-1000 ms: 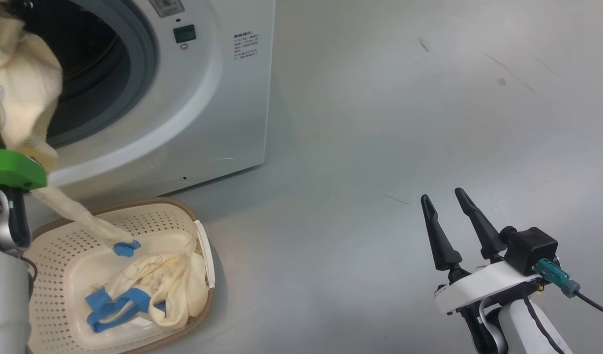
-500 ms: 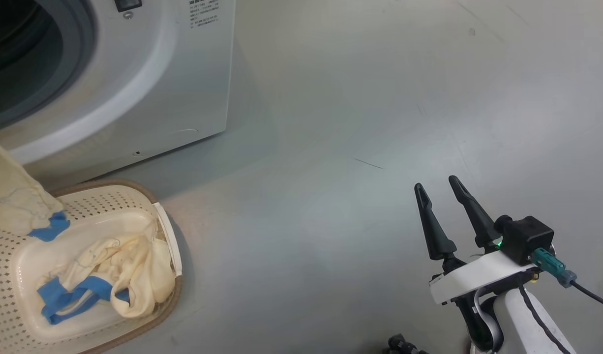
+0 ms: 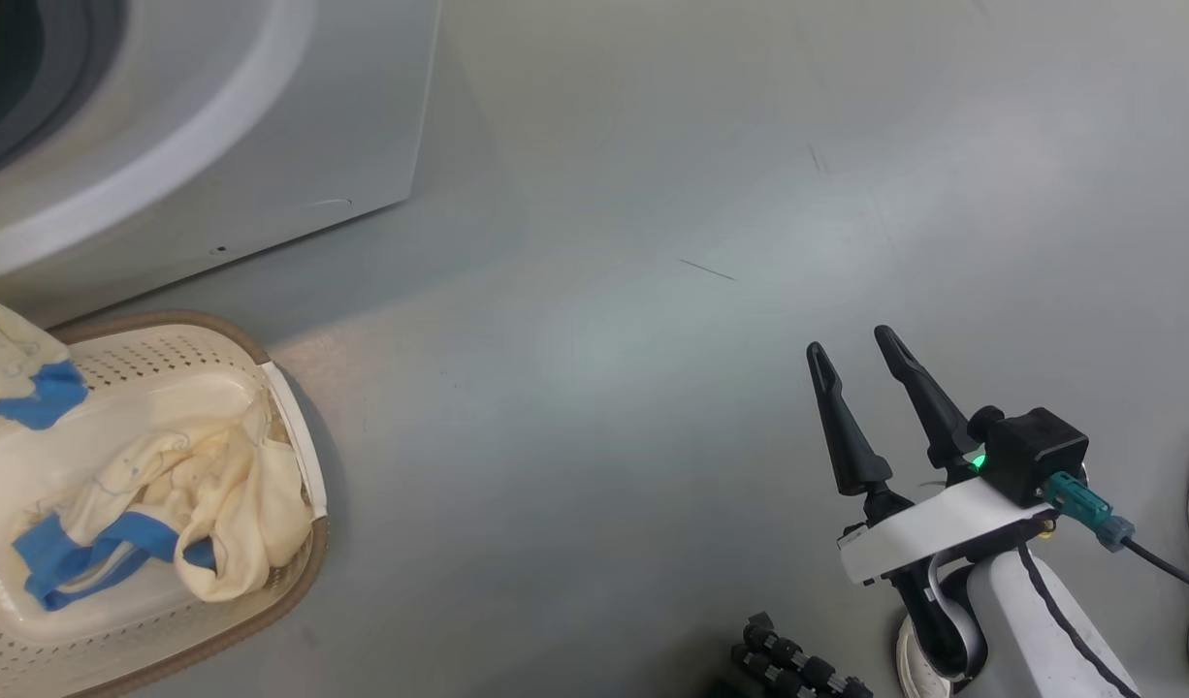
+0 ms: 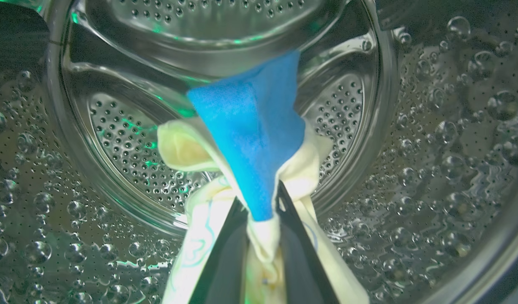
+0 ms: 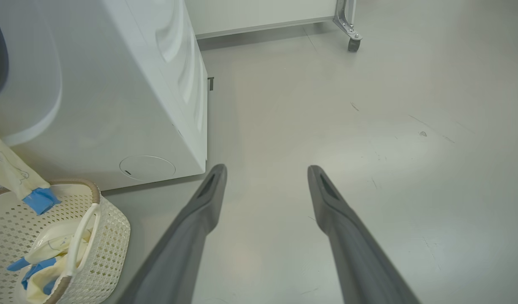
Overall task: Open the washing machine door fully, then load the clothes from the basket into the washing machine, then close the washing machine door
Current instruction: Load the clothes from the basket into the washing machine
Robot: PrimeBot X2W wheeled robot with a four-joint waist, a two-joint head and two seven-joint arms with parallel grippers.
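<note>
Now the left hand (image 4: 261, 198), clamped on a cream garment (image 4: 250, 122), has reached deep inside the washing machine (image 3: 265, 126) drum (image 4: 128, 143). Its sleeve (image 3: 22, 388) trails over the basket (image 3: 148, 359), where more clothes (image 3: 207, 485) wait. The right hand (image 3: 851, 341) hangs open. Release looks next.

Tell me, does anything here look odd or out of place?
One thing: a cream sleeve with a blue cuff hangs down the washing machine front over the basket, while the left hand pinches a garment inside the drum.
</note>
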